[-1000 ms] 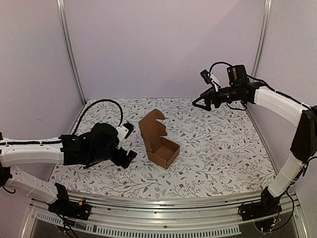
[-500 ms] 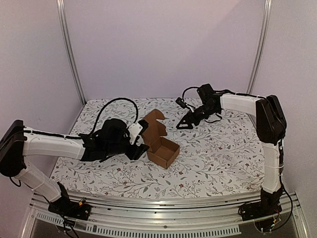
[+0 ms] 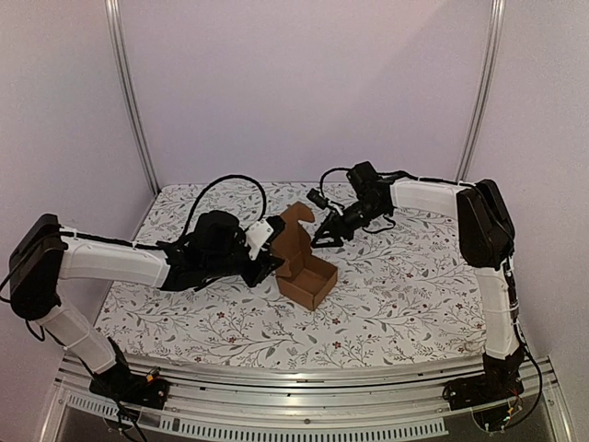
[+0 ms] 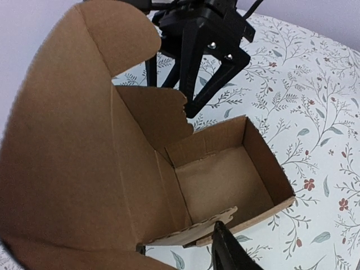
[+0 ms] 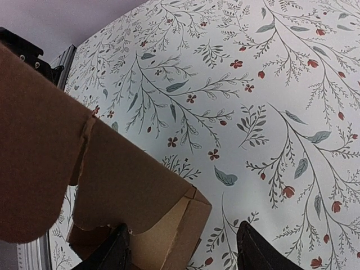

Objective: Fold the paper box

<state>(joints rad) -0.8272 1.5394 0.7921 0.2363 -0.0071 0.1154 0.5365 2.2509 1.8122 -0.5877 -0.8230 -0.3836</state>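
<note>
The paper box is a brown cardboard tray with its lid standing upright at the back left. My left gripper is at the tray's left side. In the left wrist view the box fills the frame, one finger shows beside a loose side flap, and the jaws stand apart. My right gripper is open just right of the lid. In the right wrist view its fingers straddle a box corner. It also shows behind the lid in the left wrist view.
The table has a white cloth with a floral print. Pale walls and metal posts close the back and sides. A front rail runs along the near edge.
Both arms have closed in on the box. The left gripper moved right to the tray's left side. The right gripper moved left and down to the lid.
</note>
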